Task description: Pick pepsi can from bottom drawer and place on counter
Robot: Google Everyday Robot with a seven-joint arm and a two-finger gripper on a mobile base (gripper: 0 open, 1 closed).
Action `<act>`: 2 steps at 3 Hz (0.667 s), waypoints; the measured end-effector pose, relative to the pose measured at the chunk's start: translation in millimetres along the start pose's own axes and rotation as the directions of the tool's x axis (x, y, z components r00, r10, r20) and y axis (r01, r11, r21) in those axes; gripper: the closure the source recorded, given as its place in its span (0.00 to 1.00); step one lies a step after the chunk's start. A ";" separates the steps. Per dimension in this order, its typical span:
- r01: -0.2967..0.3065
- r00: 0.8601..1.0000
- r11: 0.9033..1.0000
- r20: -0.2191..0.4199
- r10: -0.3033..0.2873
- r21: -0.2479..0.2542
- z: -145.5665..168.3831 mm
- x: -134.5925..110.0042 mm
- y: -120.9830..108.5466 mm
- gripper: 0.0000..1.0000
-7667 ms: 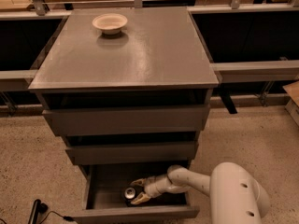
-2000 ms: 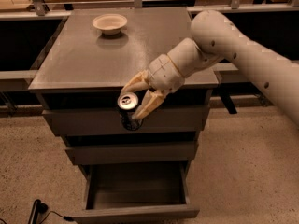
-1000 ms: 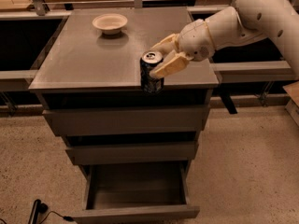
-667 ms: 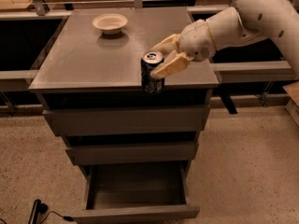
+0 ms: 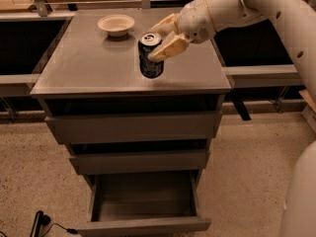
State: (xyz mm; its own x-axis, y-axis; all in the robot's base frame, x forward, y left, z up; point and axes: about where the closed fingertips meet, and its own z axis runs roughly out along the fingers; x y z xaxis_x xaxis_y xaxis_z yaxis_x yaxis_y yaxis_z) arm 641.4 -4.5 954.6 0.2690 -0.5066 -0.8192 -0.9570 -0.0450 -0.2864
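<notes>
We see the counter (image 5: pixel 89 68), a smooth grey top on the drawer cabinet, with two things on or over it. A shallow beige bowl (image 5: pixel 116 23) sits near its back edge, left of centre. The pepsi can (image 5: pixel 149 60) is held upright just right of the middle, though we cannot tell whether its base touches. The gripper (image 5: pixel 152 43) hangs over the counter's right half, fingers clasping the can's upper part.

Upright pepsi can (image 5: pixel 150 64) in end effector (image 5: pixel 158 45) over counter (image 5: pixel 94 70); bottom drawer (image 5: pixel 144 225) open.
</notes>
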 end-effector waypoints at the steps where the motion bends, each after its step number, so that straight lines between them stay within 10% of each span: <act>1: -0.050 0.998 0.995 -0.043 0.054 0.085 0.5 6.5 -37.4 1.00; 2: -0.152 0.984 0.962 -0.058 0.169 0.228 -18.2 19.9 -61.6 1.00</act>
State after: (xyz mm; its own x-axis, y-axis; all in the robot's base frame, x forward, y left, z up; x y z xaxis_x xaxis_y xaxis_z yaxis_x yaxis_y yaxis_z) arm 703.7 -27.5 965.0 0.0966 -0.5562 -0.8254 -0.9367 0.2296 -0.2644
